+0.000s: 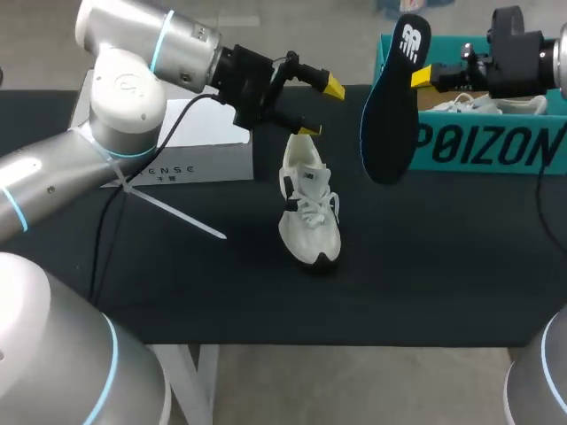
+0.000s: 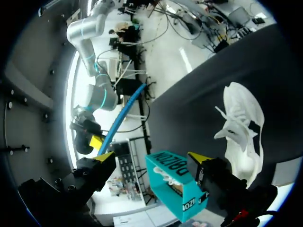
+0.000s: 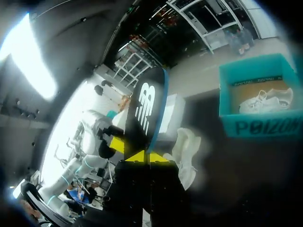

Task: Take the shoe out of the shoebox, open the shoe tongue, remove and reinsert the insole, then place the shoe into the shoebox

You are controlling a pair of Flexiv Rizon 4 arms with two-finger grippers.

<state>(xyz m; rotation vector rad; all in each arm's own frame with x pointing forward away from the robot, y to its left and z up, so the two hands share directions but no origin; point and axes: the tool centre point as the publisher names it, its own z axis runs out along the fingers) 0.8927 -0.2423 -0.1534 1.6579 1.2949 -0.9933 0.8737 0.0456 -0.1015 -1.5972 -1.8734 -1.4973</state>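
Insole (image 1: 388, 115) hangs pinched between your right fingers (image 1: 422, 77); it looks thin and floppy, so grip near its heel. Your left fingers (image 1: 334, 87) stand open well above the shoe (image 1: 308, 212), light and soft, on the bench (image 1: 443, 283).

A white shoe (image 1: 309, 212) stands on the black bench (image 1: 425, 266), toe toward the viewer. The left end effector (image 1: 321, 108) hovers well above its heel, yellow-tipped fingers spread apart. The right end effector (image 1: 422, 77) pinches a dark insole (image 1: 390, 115), which hangs beside the teal shoebox (image 1: 487, 142) at the bench's far right.
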